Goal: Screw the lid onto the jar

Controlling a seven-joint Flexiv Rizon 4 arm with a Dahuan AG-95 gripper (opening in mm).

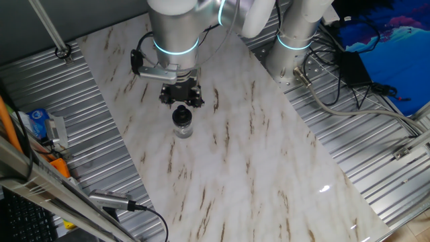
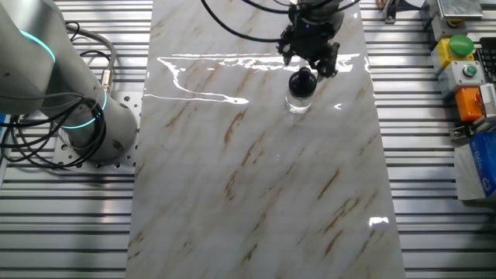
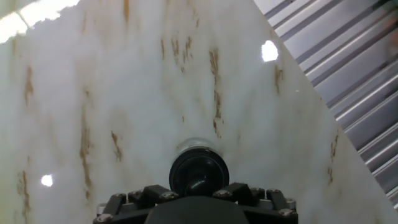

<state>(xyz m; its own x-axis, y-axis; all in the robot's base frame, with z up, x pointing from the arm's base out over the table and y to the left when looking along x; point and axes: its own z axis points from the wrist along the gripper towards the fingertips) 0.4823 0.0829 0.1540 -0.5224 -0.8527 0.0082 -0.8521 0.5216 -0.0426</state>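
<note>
Jar upright, lid seemingly on top

The table looks like polished, glossy marble, flanked by ribbed metal. The jar is clear glass; its lid is shiny black.

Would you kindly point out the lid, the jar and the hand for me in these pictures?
the lid (image 3: 199,172), hand view, on the centre of its black top.
the jar (image 2: 298,102), the other fixed view, on the clear glass wall below the cap.
the hand (image 1: 181,95), one fixed view, on its black body above the lid.
</note>
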